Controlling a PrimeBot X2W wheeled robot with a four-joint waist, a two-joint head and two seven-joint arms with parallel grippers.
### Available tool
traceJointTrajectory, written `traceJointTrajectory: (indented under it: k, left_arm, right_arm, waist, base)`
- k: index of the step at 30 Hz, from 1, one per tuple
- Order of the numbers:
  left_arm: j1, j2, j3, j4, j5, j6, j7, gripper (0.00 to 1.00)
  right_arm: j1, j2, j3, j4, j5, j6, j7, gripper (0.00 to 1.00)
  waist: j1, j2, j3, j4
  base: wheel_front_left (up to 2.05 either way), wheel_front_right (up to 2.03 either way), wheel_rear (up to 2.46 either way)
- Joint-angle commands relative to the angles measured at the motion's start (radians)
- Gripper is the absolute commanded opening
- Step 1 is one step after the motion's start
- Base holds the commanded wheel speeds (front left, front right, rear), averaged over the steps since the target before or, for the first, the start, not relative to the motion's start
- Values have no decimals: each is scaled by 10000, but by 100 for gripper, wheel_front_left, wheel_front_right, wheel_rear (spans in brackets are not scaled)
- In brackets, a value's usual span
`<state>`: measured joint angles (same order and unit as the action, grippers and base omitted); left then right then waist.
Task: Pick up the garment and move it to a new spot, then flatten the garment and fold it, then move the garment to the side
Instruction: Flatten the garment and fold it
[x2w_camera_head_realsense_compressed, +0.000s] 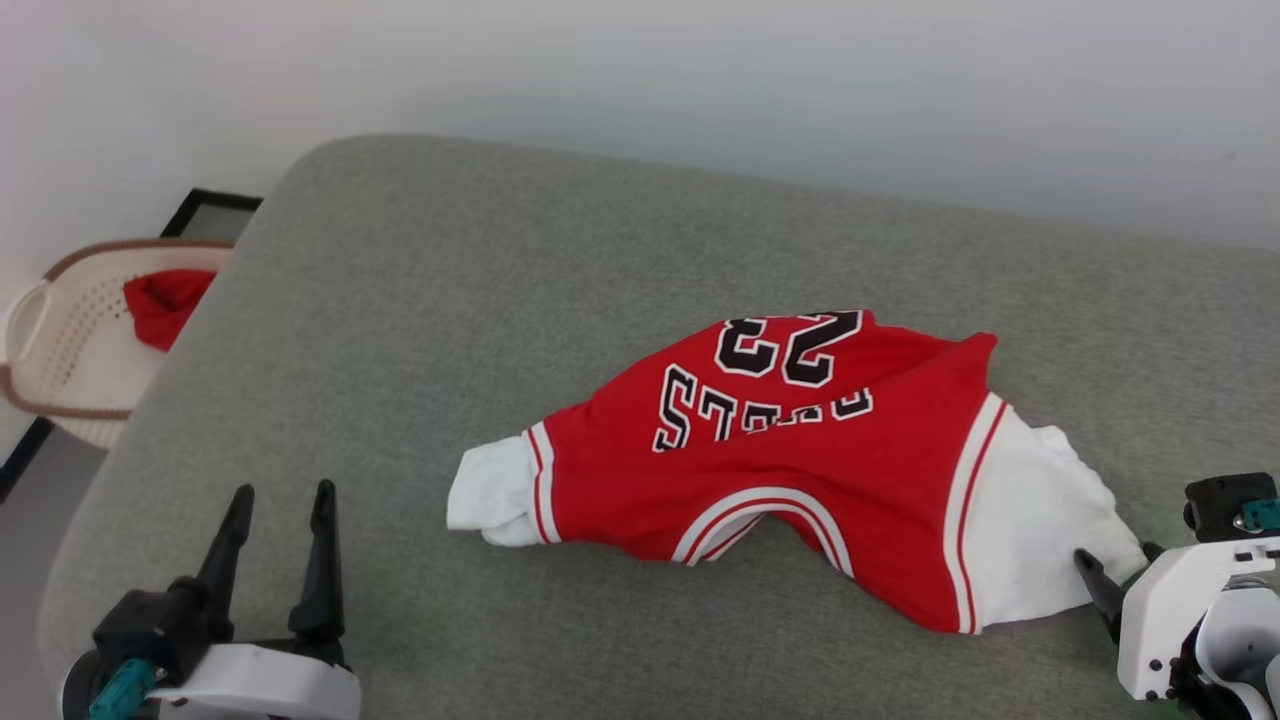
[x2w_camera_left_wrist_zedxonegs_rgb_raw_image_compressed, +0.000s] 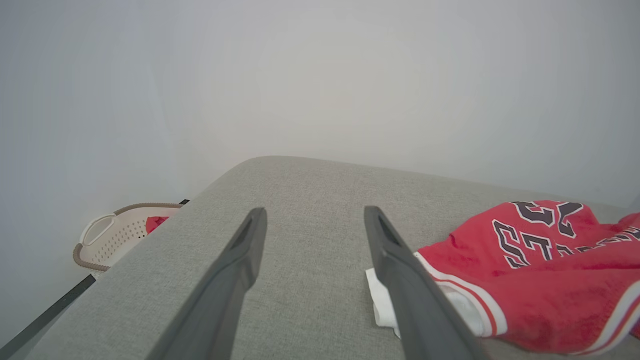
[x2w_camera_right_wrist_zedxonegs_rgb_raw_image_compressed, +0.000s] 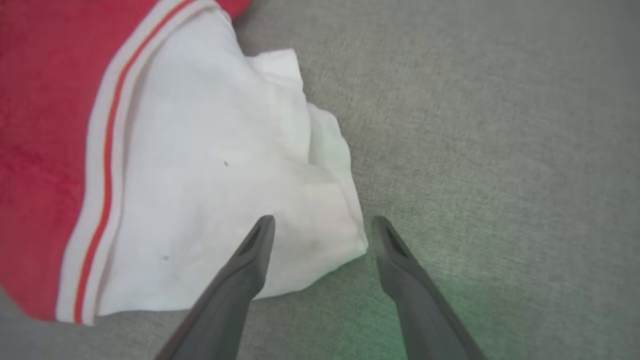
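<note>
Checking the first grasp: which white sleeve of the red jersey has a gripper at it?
The wide, spread white sleeve on the robot's right: the right gripper's open fingers flank its corner. The bunched left sleeve lies untouched.

There is one garment (x2w_camera_head_realsense_compressed: 800, 470), a red shirt. It has two white sleeves, a small sleeve (x2w_camera_head_realsense_compressed: 488, 495) and a big sleeve (x2w_camera_head_realsense_compressed: 1040, 520). It has one striped collar (x2w_camera_head_realsense_compressed: 760, 512). On it are two black numbers (x2w_camera_head_realsense_compressed: 790, 345), a 2 and a 3. There is one soft grey surface (x2w_camera_head_realsense_compressed: 480, 260). There is one white basket (x2w_camera_head_realsense_compressed: 75, 340), and one red cloth (x2w_camera_head_realsense_compressed: 165, 305) lies in it. There are two grippers, the left gripper (x2w_camera_head_realsense_compressed: 283, 488) and the right gripper (x2w_camera_right_wrist_zedxonegs_rgb_raw_image_compressed: 324, 220). Each one's jaws are two long dark fingers (x2w_camera_left_wrist_zedxonegs_rgb_raw_image_compressed: 235, 280), so that makes four fingers in all
</note>
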<state>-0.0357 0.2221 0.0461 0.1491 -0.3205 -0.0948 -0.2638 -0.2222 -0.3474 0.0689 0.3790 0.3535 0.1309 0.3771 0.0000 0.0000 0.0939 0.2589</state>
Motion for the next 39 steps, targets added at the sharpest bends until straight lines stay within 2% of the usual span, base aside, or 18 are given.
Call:
traceJointTrajectory:
  k: [1,5,6,7,13,20,31,36,37,38,39]
  left_arm:
    - [-123,-81,81,31,121,-98,5,100]
    - [-227,-311,289,36,271,-225,5,100]
    - [-234,-368,327,47,299,-259,5,100]
    - [-237,-417,360,57,341,-275,5,100]
    - [-205,-563,554,101,538,-353,5,100]
    - [-46,-570,709,75,596,-364,5,100]
    - [148,-341,416,95,510,-366,5,100]
    - [177,-174,160,164,454,-367,6,100]
    - [162,-138,98,179,431,-367,4,100]
    - [156,-98,7,201,399,-366,4,100]
    - [152,-50,-89,239,369,-367,4,100]
  right_arm:
    - [-146,-13,-26,163,25,-3,185,100]
    - [-296,87,22,615,145,-3,722,100]
    - [-323,91,27,725,117,-3,811,40]
    - [-362,93,29,818,72,-3,899,0]
    - [-595,94,-41,1037,120,-4,1237,0]
    - [-634,-266,-406,486,168,-6,1584,0]
    - [361,-688,-1682,-393,-224,-6,2467,0]
    - [831,-571,-2325,-474,-546,-6,2579,0]
    - [846,-476,-2435,-451,-560,-6,2527,5]
    - [876,-400,-2480,-417,-609,-6,2464,22]
    - [902,-354,-2497,-377,-675,-6,2428,35]
  waist:
    - [0,0,202,208]
    - [0,0,256,252]
    - [0,0,266,253]
    - [0,0,272,256]
    - [0,0,218,149]
    - [0,0,-26,-180]
    - [0,0,-473,-544]
    - [0,0,-576,-608]
    - [0,0,-582,-622]
    - [0,0,-594,-634]
    - [0,0,-606,-646]
  base:
    - [0,0,0]
    - [0,0,0]
    - [0,0,0]
    - [0,0,0]
    - [0,0,0]
    - [0,0,0]
    - [0,0,0]
    - [0,0,0]
    - [0,0,0]
    - [0,0,0]
    - [0,0,0]
